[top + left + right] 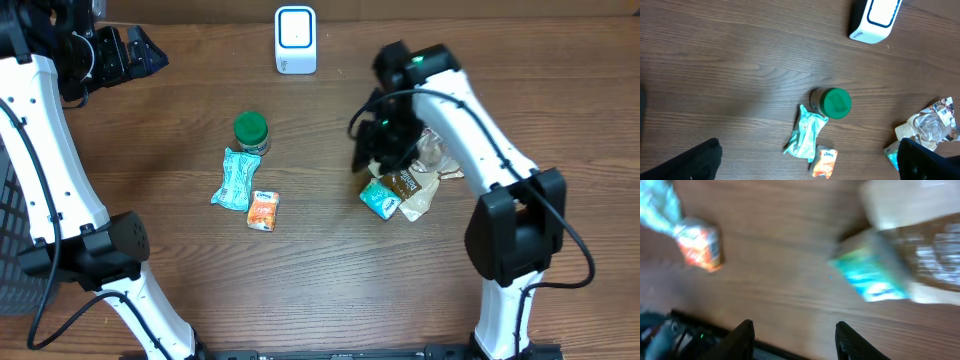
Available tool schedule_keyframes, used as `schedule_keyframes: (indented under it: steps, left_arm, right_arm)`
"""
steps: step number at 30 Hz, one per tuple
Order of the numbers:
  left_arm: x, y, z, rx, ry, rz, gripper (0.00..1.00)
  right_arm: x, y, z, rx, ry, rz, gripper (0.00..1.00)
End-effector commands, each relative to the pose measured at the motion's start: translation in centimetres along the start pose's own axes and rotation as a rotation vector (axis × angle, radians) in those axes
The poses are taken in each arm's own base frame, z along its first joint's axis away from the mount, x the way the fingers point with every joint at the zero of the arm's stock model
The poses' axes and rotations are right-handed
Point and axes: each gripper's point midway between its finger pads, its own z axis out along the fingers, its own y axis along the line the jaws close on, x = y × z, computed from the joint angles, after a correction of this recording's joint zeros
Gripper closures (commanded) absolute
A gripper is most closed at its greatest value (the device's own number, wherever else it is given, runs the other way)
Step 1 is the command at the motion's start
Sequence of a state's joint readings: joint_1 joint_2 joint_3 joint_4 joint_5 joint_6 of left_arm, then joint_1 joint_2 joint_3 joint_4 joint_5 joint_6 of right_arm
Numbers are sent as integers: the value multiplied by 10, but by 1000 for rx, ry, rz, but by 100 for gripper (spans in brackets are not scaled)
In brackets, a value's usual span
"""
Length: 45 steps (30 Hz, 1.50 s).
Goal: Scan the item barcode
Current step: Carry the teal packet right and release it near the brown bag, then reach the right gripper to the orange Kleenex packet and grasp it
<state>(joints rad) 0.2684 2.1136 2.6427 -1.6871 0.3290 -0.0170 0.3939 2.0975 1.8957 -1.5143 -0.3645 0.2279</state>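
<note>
1. Wooden table (320,300): nearest lie one orange packet (263,211) and one teal wrapper (236,178).
2. Right gripper (372,165) hovers over a pile (405,192) of perhaps three packets, fingers half apart and empty.
3. Picking looks to be in hand; next, grasp one packet.
4. Farther back stand one green-lidded jar (251,130) and one white scanner (295,40).
5. Left gripper (130,50) is parked wide, empty.

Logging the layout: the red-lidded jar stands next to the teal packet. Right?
No: the jar has a green lid, not a red one, as the overhead view shows. It does stand next to the teal packet.
</note>
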Motion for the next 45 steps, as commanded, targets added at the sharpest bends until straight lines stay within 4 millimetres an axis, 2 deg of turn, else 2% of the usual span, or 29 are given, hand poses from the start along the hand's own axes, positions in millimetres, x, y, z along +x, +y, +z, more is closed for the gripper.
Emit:
schedule_keyframes:
  steps: [1, 4, 7, 9, 12, 14, 15, 17, 18, 20, 23, 26, 30, 33, 37, 39, 43, 45]
  left_arm:
    - [0, -3, 1, 3, 2, 8, 0]
    - [0, -3, 1, 3, 2, 8, 0]
    - [0, -3, 1, 3, 2, 8, 0]
    - [0, -3, 1, 3, 2, 8, 0]
    - [0, -3, 1, 3, 2, 8, 0]
    - [0, -3, 1, 3, 2, 8, 0]
    - [0, -3, 1, 3, 2, 8, 0]
    - [0, -3, 1, 3, 2, 8, 0]
    - [0, -3, 1, 3, 2, 8, 1]
    - [0, -3, 1, 3, 2, 8, 0]
    - [0, -3, 1, 3, 2, 8, 0]
    - [0, -3, 1, 3, 2, 8, 0]
    - [0, -3, 1, 3, 2, 8, 0]
    - [0, -3, 1, 3, 2, 8, 0]
    - [0, -3, 1, 3, 2, 8, 0]
    - [0, -3, 1, 3, 2, 8, 0]
    - [0, -3, 1, 3, 2, 8, 0]
    - [0, -3, 1, 3, 2, 8, 0]
  right_arm:
    - [16, 38, 2, -20, -9, -47, 48]
    - [24, 56, -4, 71, -106, -59, 44]
    - [35, 74, -14, 53, -150, -82, 41]
    - [38, 84, -12, 41, -161, -61, 38]
    - [40, 91, 8, 33, -158, -19, 27]
    - [43, 91, 30, 18, -130, 14, 10]
    - [47, 92, 47, -22, -92, 16, 2]
    - [50, 95, 64, -83, -52, 10, 0]
    - [52, 98, 74, -119, -36, 4, 3]
    - [52, 100, 88, -172, -22, 13, 18]
    - [44, 98, 106, -206, -48, 73, 34]
    - [36, 109, 118, -259, -98, 76, 35]
    - [20, 116, 131, -247, -183, 127, 36]
    - [11, 124, 148, -268, -201, 140, 43]
    - [7, 122, 166, -265, -182, 166, 45]
    - [8, 120, 173, -258, -166, 170, 54]
    - [4, 115, 175, -231, -197, 174, 72]
    - [2, 113, 176, -212, -217, 173, 76]
